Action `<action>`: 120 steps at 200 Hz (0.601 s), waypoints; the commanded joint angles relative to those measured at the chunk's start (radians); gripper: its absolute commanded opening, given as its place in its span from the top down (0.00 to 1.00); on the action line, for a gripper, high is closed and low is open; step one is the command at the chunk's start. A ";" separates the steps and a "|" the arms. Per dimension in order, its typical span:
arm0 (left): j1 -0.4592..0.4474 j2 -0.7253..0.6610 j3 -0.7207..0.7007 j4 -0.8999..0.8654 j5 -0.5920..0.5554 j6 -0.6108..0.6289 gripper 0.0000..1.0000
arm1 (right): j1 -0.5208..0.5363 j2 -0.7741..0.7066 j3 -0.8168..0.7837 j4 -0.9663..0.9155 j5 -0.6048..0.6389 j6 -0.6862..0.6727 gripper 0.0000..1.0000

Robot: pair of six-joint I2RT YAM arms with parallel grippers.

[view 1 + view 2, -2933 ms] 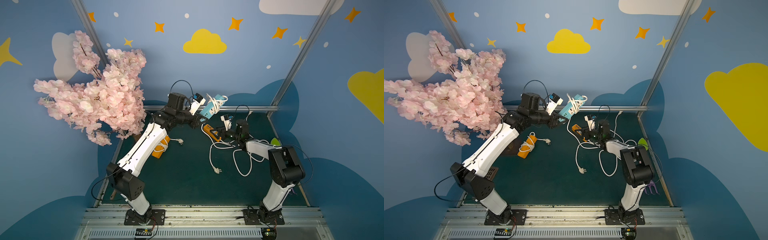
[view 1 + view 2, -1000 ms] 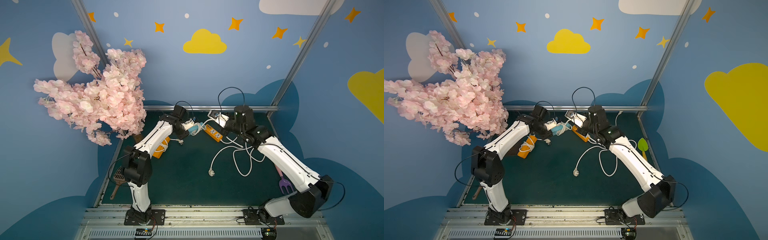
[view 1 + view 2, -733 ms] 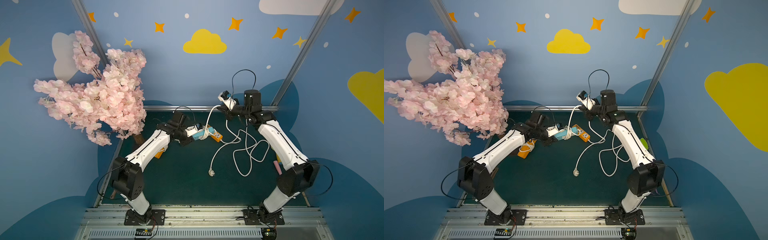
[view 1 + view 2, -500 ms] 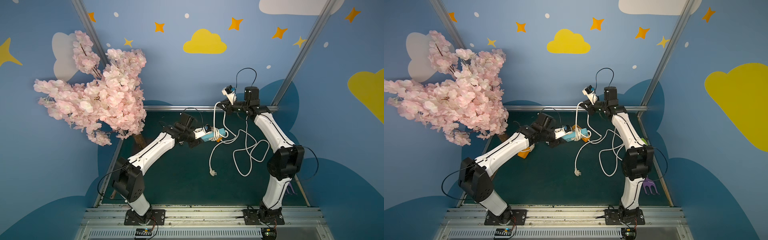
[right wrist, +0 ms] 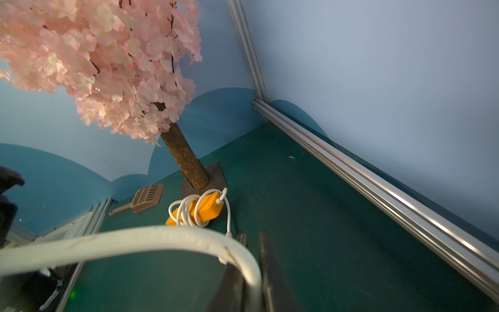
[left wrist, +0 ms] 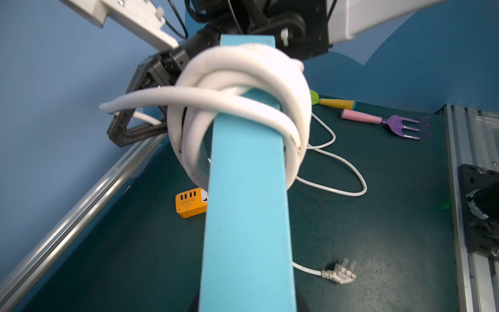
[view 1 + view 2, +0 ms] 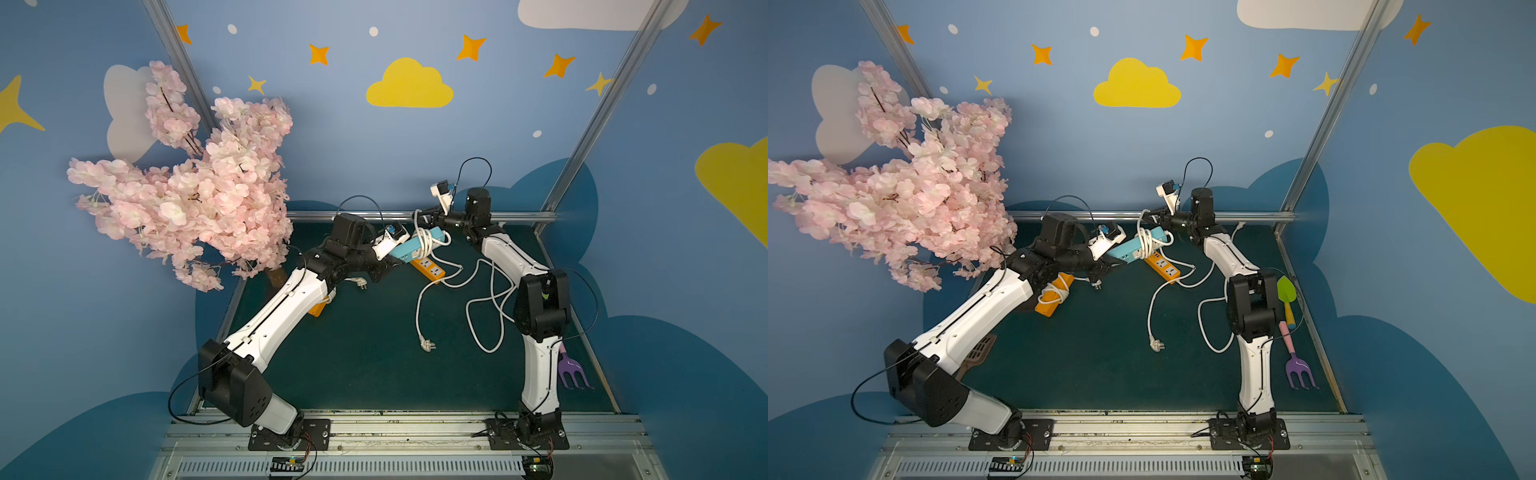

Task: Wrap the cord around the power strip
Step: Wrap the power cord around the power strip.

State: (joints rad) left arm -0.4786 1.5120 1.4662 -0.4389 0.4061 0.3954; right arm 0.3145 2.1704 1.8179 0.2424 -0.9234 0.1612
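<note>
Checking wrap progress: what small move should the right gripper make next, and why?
Probably loop the white cord, between the right gripper's fingers, once more around the light-blue power strip in the left gripper: much cord and its plug lie loose on the green mat.

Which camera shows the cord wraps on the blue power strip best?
Left wrist: the white cord loops around the blue power strip up close. Both top views show the cord small; right wrist shows one stretch in the right gripper.

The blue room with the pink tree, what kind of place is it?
Probably a robot test booth decorated like a playroom: cloud-painted walls, a fake blossom tree, two mounted robot arms.
</note>
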 commanded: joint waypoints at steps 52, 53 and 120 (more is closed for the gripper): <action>0.021 -0.013 0.163 0.052 0.042 -0.088 0.97 | 0.013 -0.064 -0.222 0.213 0.135 0.068 0.53; 0.021 -0.013 0.165 0.052 0.042 -0.091 0.98 | 0.012 -0.066 -0.225 0.211 0.133 0.066 0.53; 0.078 0.002 0.245 0.073 0.018 -0.234 0.97 | 0.014 -0.169 -0.399 0.112 0.178 -0.111 0.46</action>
State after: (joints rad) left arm -0.4221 1.5127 1.6470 -0.4473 0.4217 0.2382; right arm 0.3267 2.0464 1.4532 0.3859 -0.7856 0.1238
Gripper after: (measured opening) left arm 0.320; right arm 0.539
